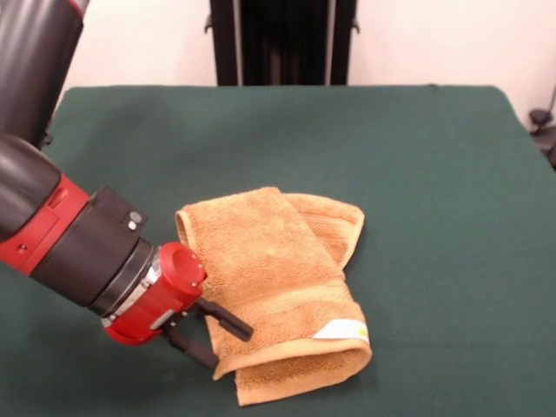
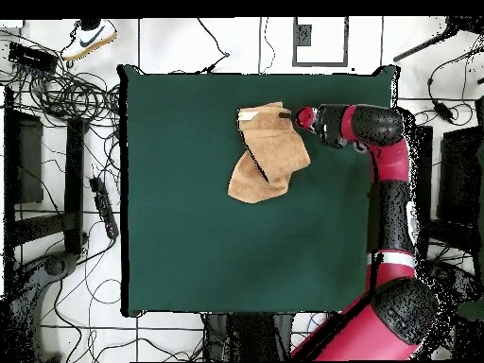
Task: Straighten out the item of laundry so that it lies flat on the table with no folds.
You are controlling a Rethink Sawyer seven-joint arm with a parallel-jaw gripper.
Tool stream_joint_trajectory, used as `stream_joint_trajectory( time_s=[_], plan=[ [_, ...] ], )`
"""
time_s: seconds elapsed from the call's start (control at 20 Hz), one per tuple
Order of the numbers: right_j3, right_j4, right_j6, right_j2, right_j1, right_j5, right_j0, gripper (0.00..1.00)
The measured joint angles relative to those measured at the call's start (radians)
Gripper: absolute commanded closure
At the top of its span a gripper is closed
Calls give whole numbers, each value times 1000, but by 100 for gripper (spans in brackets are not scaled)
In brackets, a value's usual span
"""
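The orange-tan towel [image 1: 274,278] lies folded over on itself on the green table [image 1: 434,174], towards the near side. One layer crosses at an angle over another, and the near end is doubled under. A white label [image 1: 343,330] shows near the front fold. My gripper [image 1: 231,347] is at the towel's near left edge, low on the table. Its two black fingers [image 1: 228,321] stand apart, one over the towel's top layer and the other beside the edge. In the overhead view the towel [image 2: 267,156] lies near the table's [image 2: 189,236] top edge, with the gripper [image 2: 286,117] at its upper right corner.
My red and black arm [image 1: 78,243] reaches in low from the left across the table. A black stand [image 1: 282,42] is behind the table's far edge. Cables [image 2: 66,95] and a shoe [image 2: 93,36] lie on the floor beside the table.
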Motion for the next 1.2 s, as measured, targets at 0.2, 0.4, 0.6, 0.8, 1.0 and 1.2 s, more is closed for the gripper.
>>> stream_joint_trajectory(
  time_s=[0.2, 0.4, 0.6, 0.8, 1.0, 1.2],
  plan=[
    [12, 12, 0, -5, 1, -4, 3, 0],
    [14, 15, 0, -11, -1, -4, 7, 0],
    [14, 21, 0, -22, -7, -4, 13, 0],
    [14, 33, 0, -35, -12, -4, 19, 0],
    [15, 35, 0, -37, -12, -4, 21, 0],
    [20, 41, 0, -38, -12, -4, 21, 0]
  ],
)
